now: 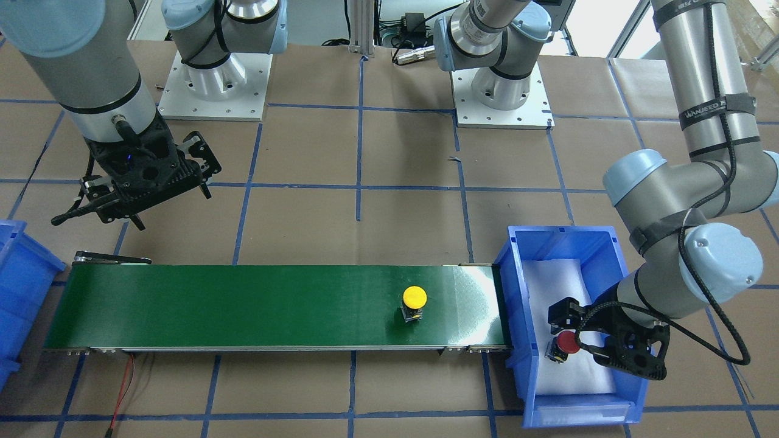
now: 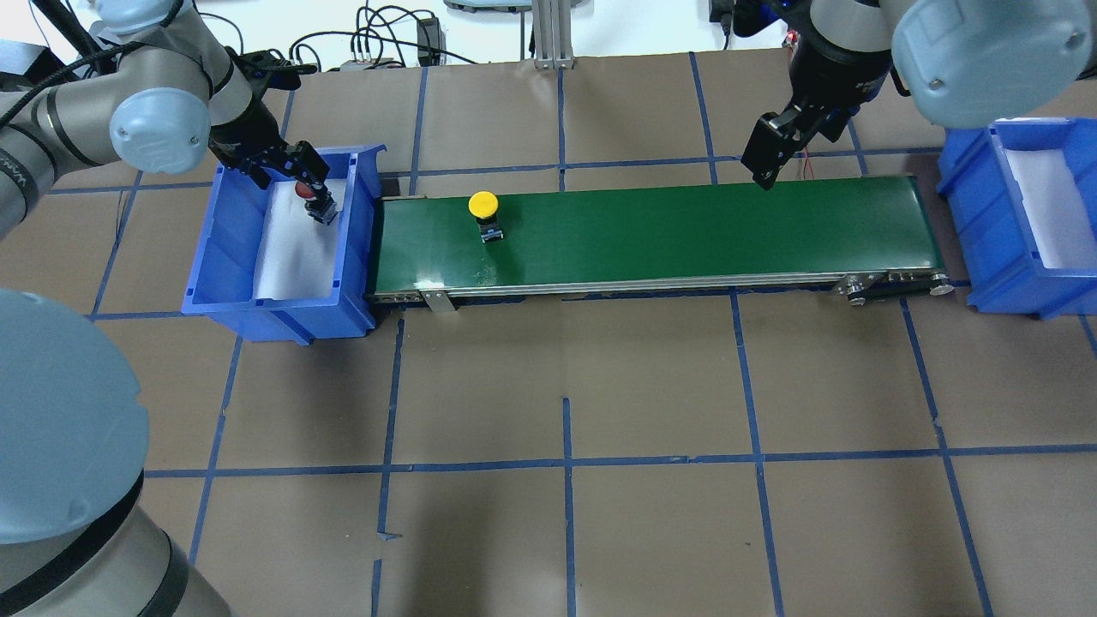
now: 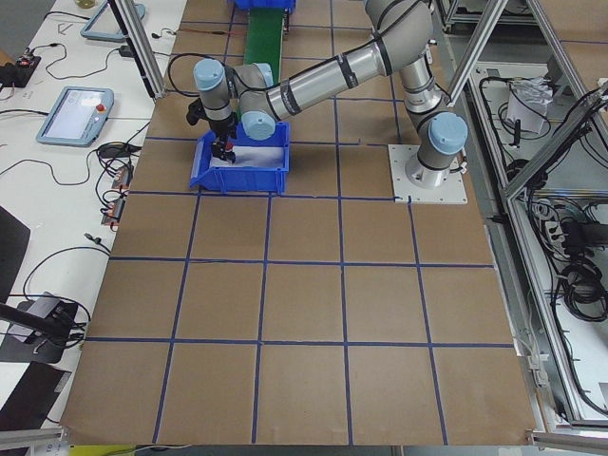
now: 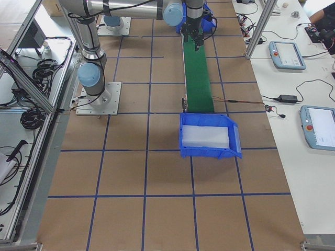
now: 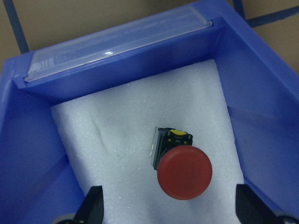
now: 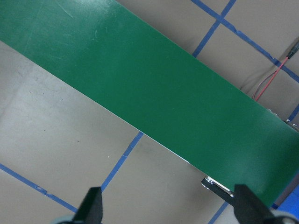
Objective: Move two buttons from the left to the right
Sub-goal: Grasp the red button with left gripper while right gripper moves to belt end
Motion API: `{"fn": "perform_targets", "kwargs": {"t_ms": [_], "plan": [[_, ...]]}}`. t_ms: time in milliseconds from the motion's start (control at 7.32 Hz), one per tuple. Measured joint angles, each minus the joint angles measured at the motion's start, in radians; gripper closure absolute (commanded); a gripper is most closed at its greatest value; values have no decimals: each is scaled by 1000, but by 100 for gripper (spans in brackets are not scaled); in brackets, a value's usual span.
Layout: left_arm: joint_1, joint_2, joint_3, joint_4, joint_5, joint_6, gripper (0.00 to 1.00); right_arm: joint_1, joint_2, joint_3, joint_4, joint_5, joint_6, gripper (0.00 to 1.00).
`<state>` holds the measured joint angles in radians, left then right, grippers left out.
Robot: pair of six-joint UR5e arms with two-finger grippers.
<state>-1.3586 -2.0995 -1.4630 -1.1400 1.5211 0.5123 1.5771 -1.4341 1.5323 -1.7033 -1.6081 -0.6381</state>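
Observation:
The red button (image 5: 184,171) lies on the white foam in the left blue bin (image 5: 140,51), also showing in the front view (image 1: 568,344) and the overhead view (image 2: 305,189). My left gripper (image 5: 170,211) hangs open just over it, one finger on each side, not touching; it also shows in the overhead view (image 2: 313,182). The yellow button (image 1: 415,302) stands upright on the green conveyor belt (image 1: 243,304) near the left bin, seen too in the overhead view (image 2: 484,212). My right gripper (image 6: 168,212) (image 2: 764,158) is open and empty above the belt's far end.
The right blue bin (image 2: 1028,257), lined with white foam, stands past the belt's right end; it also shows in the right side view (image 4: 209,151). Red and black wires (image 1: 125,389) lie by the belt's end. Brown paper with blue tape lines covers the table.

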Motion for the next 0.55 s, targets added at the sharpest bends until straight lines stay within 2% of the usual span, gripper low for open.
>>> {"fn": "perform_targets", "kwargs": {"t_ms": [137, 410, 546], "plan": [[0, -7, -3, 23, -2, 19, 3, -3, 16, 10, -18, -8, -99, 0], [0, -43, -3, 57, -4, 20, 29, -24, 74, 22, -89, -26, -441, 0], [-2, -53, 1, 62, -1, 5, 39, -51, 94, 24, -105, -24, -579, 0]]}}
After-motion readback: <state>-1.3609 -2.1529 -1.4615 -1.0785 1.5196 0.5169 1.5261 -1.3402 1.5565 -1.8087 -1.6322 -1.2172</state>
